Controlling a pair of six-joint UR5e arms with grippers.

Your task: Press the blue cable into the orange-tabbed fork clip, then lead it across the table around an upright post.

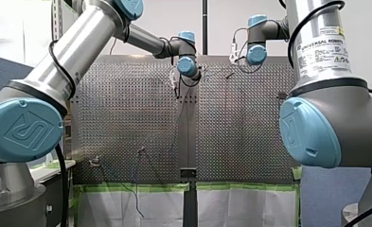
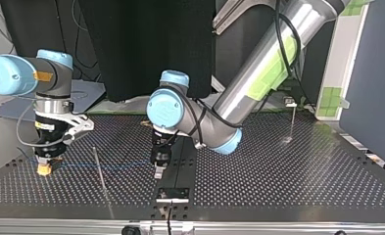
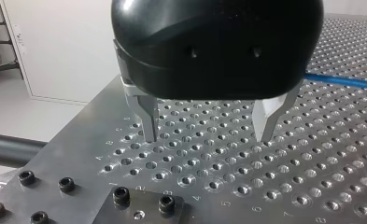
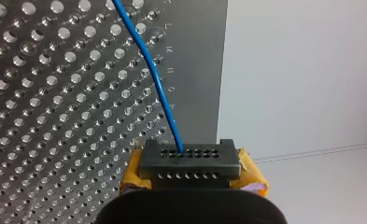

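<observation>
"UNIVERSAL ROBOTS" — sticker (image 1: 322, 49) on my rt arm (image 1: 335, 118); table (image 4: 200, 56) edge engr. K–P, nos 4–8

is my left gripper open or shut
Open: my left gripper shows its fingers well apart above the table, nothing between them.

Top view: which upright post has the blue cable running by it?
The thin post left of middle: the blue cable crosses it in this view. The other post, at the view's right, has no blue cable near.
</observation>
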